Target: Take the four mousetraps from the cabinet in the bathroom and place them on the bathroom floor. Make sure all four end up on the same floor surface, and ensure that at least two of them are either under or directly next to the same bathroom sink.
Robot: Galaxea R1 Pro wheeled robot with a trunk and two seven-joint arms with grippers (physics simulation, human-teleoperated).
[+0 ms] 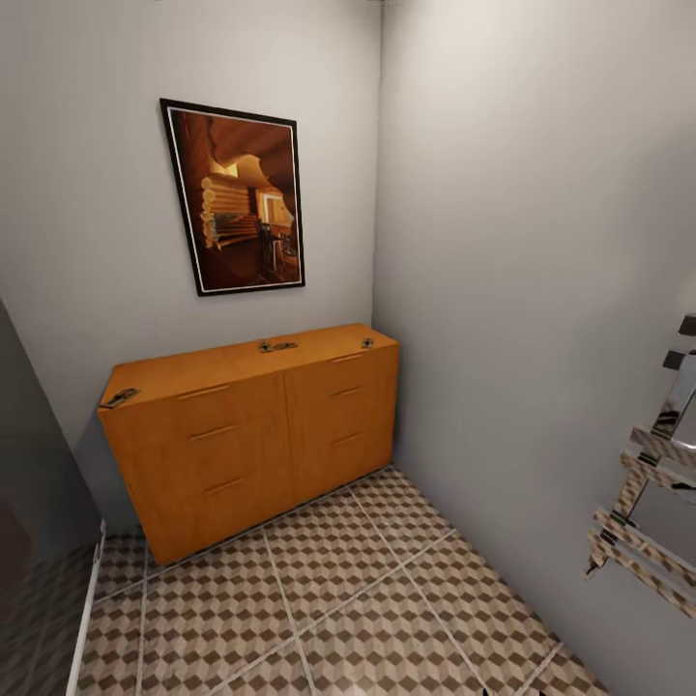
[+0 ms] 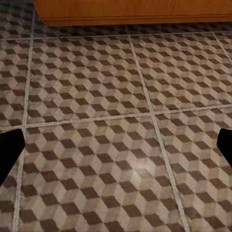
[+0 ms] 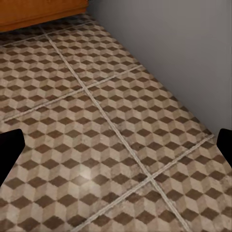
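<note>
Nothing moved yet: the traps sat on the orange-brown wooden cabinet (image 1: 256, 425).

Small dark-wired mousetraps (image 1: 277, 345) lay on its flat top, none on the cube-patterned tiled bathroom floor (image 1: 367, 599); judging by that, every placement remained. The left gripper (image 2: 116, 152) and right gripper (image 3: 116, 150) stood wide open, empty, over bare tiles.

Soft even light, faint glare on floor (image 2: 142, 169), wrist views slightly blurry.

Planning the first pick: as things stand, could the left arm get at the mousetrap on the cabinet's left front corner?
Probably not yet. That mousetrap lies on the cabinet top, while the left end effector points down at the bathroom floor short of the cabinet's base. Nothing blocks the way.
</note>
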